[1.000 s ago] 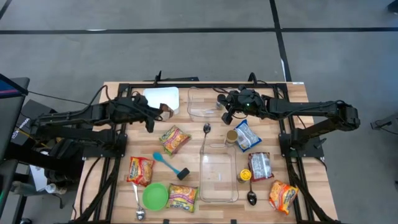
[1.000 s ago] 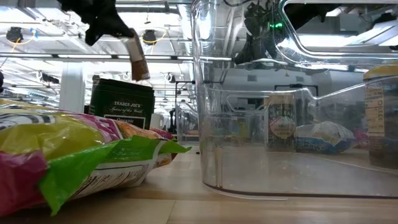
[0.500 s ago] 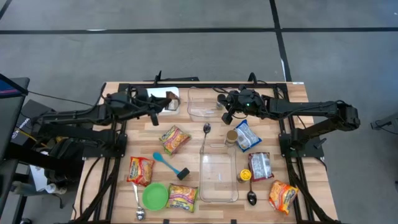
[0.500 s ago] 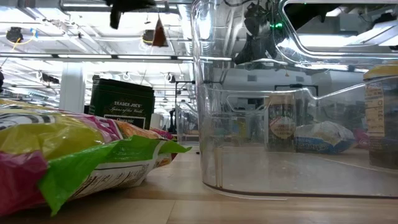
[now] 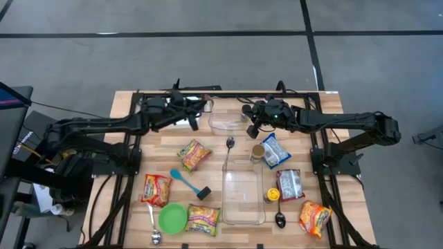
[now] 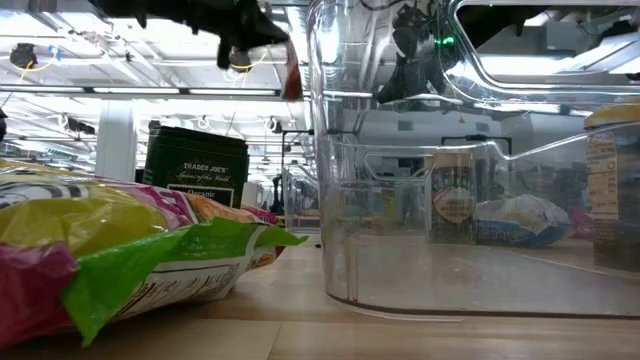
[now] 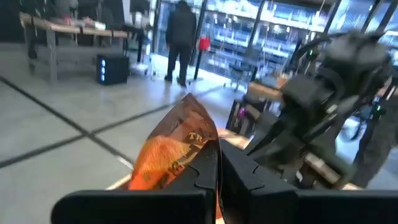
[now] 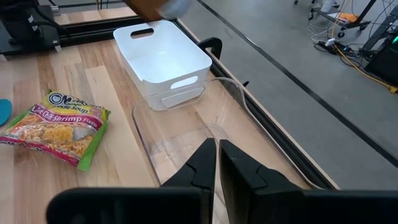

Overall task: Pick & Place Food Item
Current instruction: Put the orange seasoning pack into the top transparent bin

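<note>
My left gripper (image 5: 197,106) is shut on a small orange-brown food packet (image 7: 177,146), raised above the far right corner of the white bin (image 5: 183,123), next to the far clear container (image 5: 227,114). In the low view the packet (image 6: 291,75) hangs high by the near clear container's wall. My right gripper (image 5: 250,128) is shut and empty, raised at the far clear container's right side (image 8: 205,130). My left gripper pinches the packet between its two fingers at one edge (image 7: 208,155). The packet juts out past the fingertips, lifted clear of the table and the bin. The fingers hide how many layers they have.
Ramen packets (image 5: 194,153) (image 5: 156,188) (image 5: 203,219), a green bowl (image 5: 172,218), a blue spatula (image 5: 181,178), a long clear container (image 5: 243,197), a jar (image 5: 257,152), blue bags (image 5: 275,151) and spoons lie across the table. A person stands far off in the room (image 7: 180,37).
My left gripper has gone toward the table's far right with the packet, from over the white bin's near right part to above its far right corner beside the clear container. The packet stays lifted and has turned with the gripper.
</note>
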`<state>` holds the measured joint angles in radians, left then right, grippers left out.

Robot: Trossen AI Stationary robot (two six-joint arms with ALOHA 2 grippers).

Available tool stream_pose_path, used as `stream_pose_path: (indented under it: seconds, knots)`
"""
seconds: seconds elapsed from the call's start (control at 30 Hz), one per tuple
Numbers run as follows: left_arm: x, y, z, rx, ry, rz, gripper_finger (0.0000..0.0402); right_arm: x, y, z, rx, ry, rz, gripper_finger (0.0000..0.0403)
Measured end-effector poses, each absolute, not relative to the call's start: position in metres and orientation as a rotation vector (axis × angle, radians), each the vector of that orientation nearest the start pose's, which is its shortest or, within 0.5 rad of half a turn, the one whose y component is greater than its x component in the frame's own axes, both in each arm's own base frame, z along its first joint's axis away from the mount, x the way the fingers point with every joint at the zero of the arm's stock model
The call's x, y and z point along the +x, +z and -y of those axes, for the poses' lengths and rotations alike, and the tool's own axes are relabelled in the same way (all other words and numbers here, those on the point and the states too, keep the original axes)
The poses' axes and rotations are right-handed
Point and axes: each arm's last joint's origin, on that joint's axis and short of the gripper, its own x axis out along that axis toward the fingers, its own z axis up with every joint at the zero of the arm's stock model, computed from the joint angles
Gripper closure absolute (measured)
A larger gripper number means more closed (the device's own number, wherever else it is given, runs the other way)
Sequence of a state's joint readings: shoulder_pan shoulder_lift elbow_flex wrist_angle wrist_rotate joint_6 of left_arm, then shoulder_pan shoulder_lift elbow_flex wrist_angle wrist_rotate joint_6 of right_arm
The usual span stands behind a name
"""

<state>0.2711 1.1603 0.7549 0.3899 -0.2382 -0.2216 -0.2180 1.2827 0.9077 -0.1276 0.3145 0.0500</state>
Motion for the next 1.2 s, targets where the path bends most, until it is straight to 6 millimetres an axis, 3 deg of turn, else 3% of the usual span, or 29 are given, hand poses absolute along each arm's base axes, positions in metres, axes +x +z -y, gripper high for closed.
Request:
stream_pose_path:
  seconds: [0.47,1.2]
  knots:
    - [0.275,0.267,-0.134,-0.385,0.439,-0.055,0.0401,0.270,0.277,0.069,0.025,-0.535,-0.494,0.0388]
    - [0.296,0.213,-0.152,-0.472,0.471,-0.218,0.0401,0.271,0.278,0.069,-0.048,-0.515,-0.497,0.0388]
